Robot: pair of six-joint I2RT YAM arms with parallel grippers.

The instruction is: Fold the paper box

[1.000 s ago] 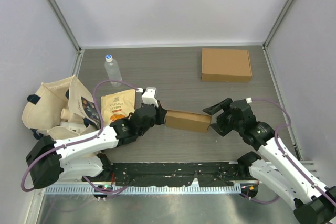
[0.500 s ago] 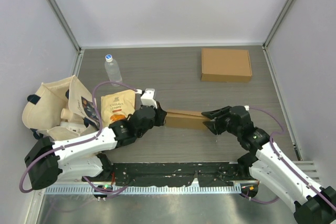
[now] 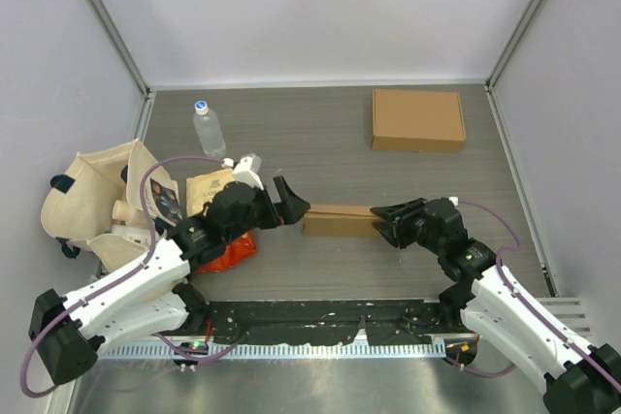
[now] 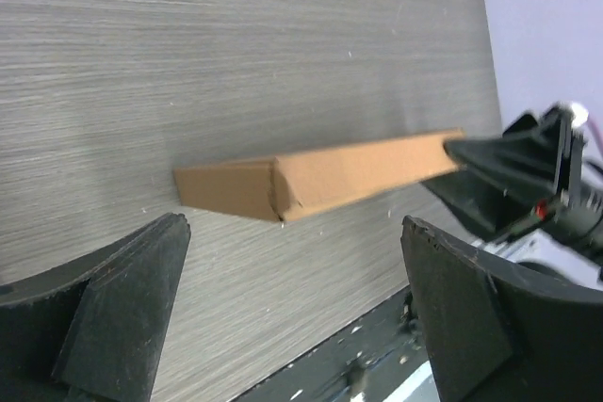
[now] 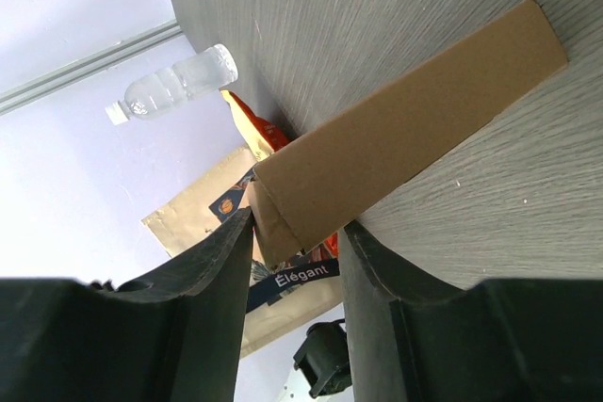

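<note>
A second ago the left claw (image 3: 294, 210) was clamped shut on the left end of the box (image 3: 340, 221). It has since let go and drawn back to the left, and its jaws now stand wide apart. The right claw (image 3: 385, 220) was spread wide just off the box's right end. It has since moved in and closed on that end. The box lay slightly slanted then, its right end nearer the arms. It now lies almost square to the near edge of the tabletop (image 3: 320, 133). With the left arm pulled back, the red lower part of the chips pack (image 3: 218, 191) shows beneath it.

The box lies near the middle of the tabletop, a little toward the near edge, its long side running left to right. It is a narrow brown strip with a folded, wedge-shaped left end. In the left wrist view this end (image 4: 273, 193) points into the gap between the two fingers (image 4: 122, 308) but sits beyond their tips, touching neither. In the right wrist view the box (image 5: 405, 129) runs away from the camera, and its near end is pinched between the two fingers (image 5: 217, 280), which press against its sides.

A flat carton (image 3: 417, 119) lies by the far right corner, well apart from the box. The bottle (image 3: 208, 127) and bag (image 3: 92, 203) lie along the left edge.
</note>
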